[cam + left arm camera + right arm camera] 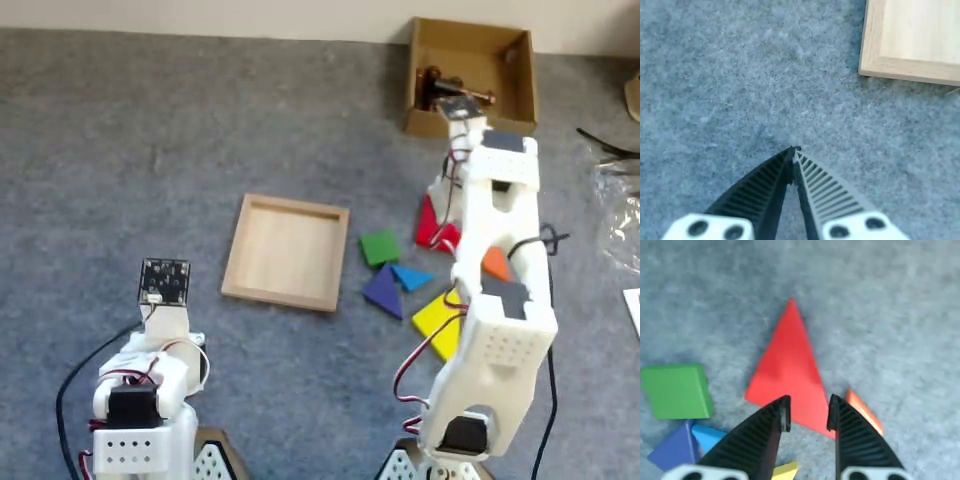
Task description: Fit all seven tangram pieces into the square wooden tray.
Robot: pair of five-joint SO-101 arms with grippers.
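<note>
Right pincer [809, 415] apart over red triangle [787, 370]; left pincer [794, 150] together.
Likely light, stiff, flat wood: pinch across two side faces.

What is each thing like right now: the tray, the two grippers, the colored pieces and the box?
wooden tray, empty.
left gripper, shut, holding nothing.
right gripper, open, holding nothing.
red triangle, lying flat outside the wooden tray, below the right gripper.
green square, lying flat outside the wooden tray.
cardboard box, open on top.
</note>
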